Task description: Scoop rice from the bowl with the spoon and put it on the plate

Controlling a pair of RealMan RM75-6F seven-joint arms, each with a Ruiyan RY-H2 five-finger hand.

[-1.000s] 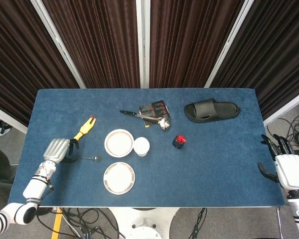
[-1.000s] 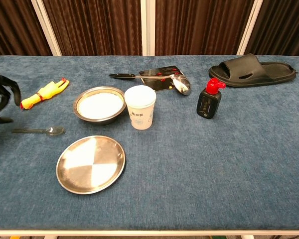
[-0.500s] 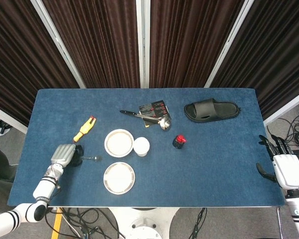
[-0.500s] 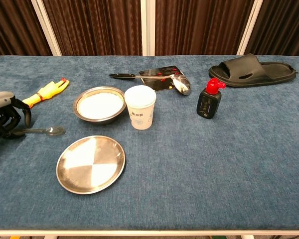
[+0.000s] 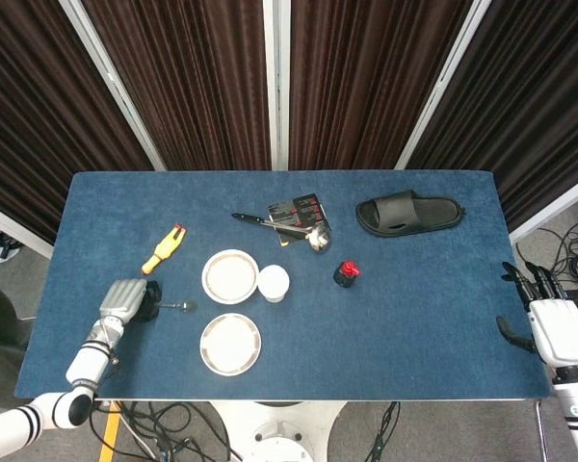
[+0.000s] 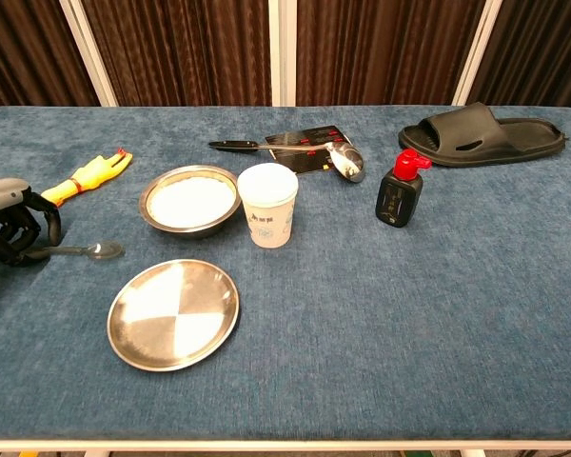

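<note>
A steel bowl filled with white rice stands left of centre. Nearer the front edge lies an empty steel plate. A small spoon lies flat on the cloth to the left of both, bowl end toward the plate. My left hand rests on the table with its fingers curled around the spoon's handle end. My right hand hangs past the table's right edge, fingers spread and holding nothing; the chest view does not show it.
A paper cup stands right beside the bowl. Further back lie a ladle on a dark booklet, a red-capped bottle, a black slipper, and a yellow rubber chicken.
My left hand came down and rightward onto the spoon's handle and curled its fingers around it. In the last half second it barely moved. The right hand stayed put.
</note>
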